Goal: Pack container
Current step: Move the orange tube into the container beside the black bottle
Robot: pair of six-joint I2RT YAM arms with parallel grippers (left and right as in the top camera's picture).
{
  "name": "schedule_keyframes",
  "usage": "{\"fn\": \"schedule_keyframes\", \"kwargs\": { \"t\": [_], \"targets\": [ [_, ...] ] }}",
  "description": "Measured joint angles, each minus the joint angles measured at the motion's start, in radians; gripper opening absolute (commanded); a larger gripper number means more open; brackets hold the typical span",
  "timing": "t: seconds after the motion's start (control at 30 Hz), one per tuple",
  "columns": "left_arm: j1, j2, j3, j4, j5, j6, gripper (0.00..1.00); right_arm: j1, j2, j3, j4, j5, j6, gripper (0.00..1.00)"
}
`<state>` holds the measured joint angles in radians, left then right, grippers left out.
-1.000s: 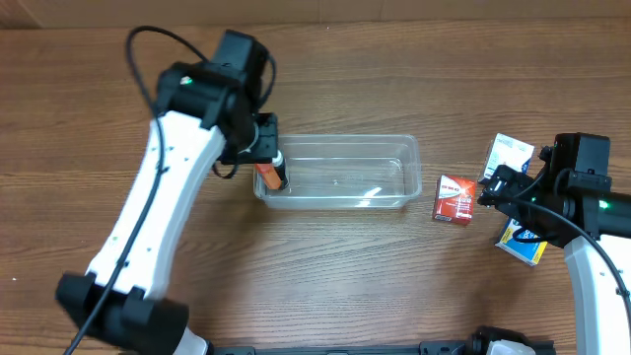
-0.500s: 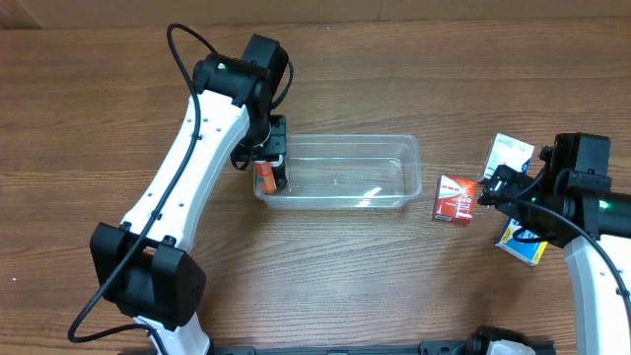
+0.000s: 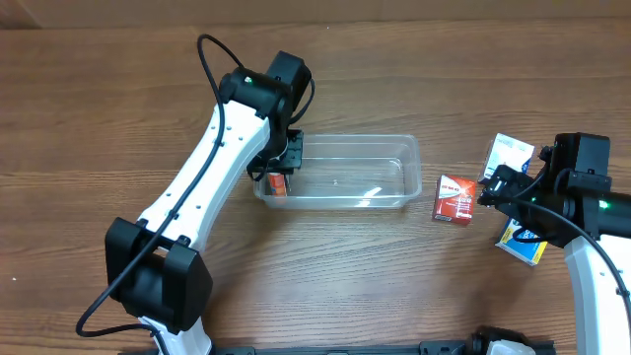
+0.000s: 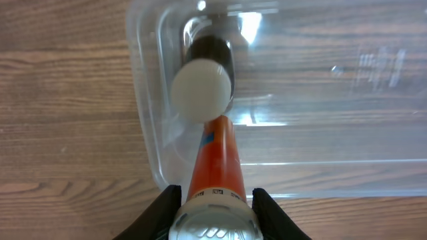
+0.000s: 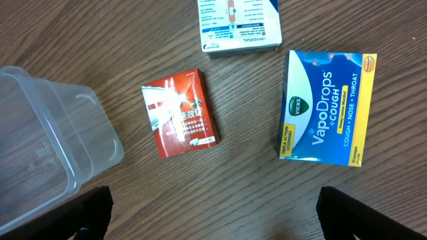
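Left claw (image 4: 213,212) clenched on orange tube (image 4: 215,157), orange end pointing down inside the left end of the container (image 3: 345,205). Since 1 s ago the left arm has swung right and the claw now sits over that end. Container mid-table (image 3: 99,118), unmoved. Right claw (image 5: 213,197) released, spread wide, unchanged. Red box (image 5: 179,112), blue VapoDrops box (image 5: 327,107) and white box (image 5: 239,23) lie below it, unmoved.

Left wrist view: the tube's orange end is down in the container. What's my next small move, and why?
Probably open the left gripper and release the tube. Its orange end already sits inside the container's left end, within the walls, and the fingers hold only its capped upper end, so it should fall inside.
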<state>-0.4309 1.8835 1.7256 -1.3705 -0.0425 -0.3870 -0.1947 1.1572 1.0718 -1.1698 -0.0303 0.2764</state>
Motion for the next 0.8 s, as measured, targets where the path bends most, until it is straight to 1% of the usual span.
{"fn": "schedule_keyframes", "kwargs": {
  "t": [0.27,0.4,0.8],
  "targets": [
    [0.0,0.0,-0.064,0.039,-0.005,0.0,0.05,0.0,0.0,0.0,0.0,0.0,0.0,1.0],
    [0.0,0.0,-0.068,0.043,-0.015,0.0,0.09,0.0,0.0,0.0,0.0,0.0,0.0,1.0],
    [0.0,0.0,-0.069,0.063,-0.023,0.0,0.1,0.0,0.0,0.0,0.0,0.0,0.0,1.0]
  ]
}}
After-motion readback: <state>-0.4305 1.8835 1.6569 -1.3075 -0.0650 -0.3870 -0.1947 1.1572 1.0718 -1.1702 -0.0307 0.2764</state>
